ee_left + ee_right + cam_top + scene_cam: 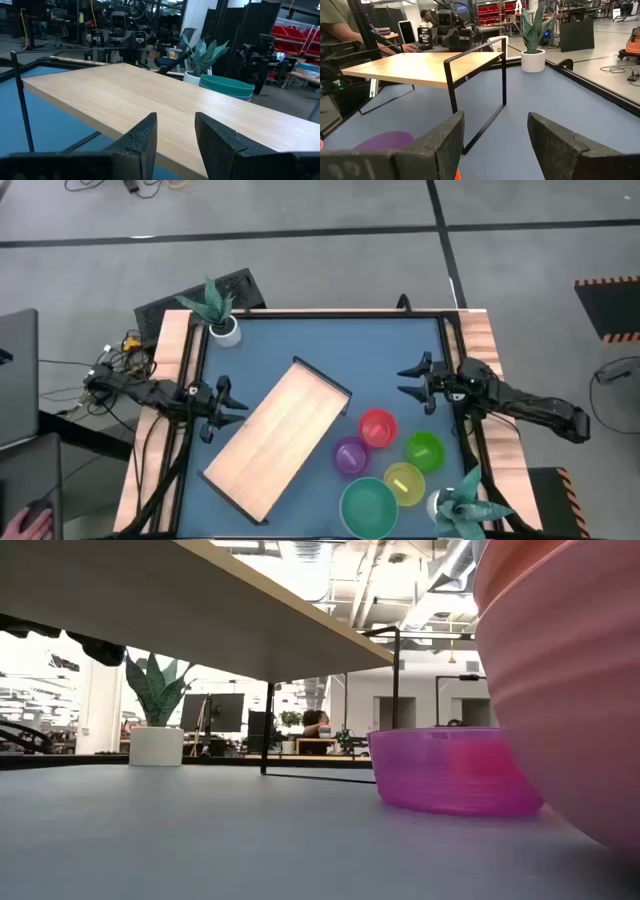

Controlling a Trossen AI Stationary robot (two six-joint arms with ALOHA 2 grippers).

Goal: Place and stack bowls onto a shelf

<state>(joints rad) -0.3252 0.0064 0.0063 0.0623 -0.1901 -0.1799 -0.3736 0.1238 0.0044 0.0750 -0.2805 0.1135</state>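
A pale-wood grained rectangular shelf [279, 439] stands on the blue counter [330, 345]. Round plastic bowls: red [377, 427], purple [350, 455], lime green [424, 449], yellow-green [404, 482], teal [368, 507]; the looming one seems pink [575, 670].

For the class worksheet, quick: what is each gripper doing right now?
Left gripper: partly open, holding nothing, beside the long light-wood shelf board.
Right gripper: open, empty, at the table's right edge.

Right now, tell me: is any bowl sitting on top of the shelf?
No. In the high view the shelf top is bare, and the bowls sit clustered on the blue table beside it.
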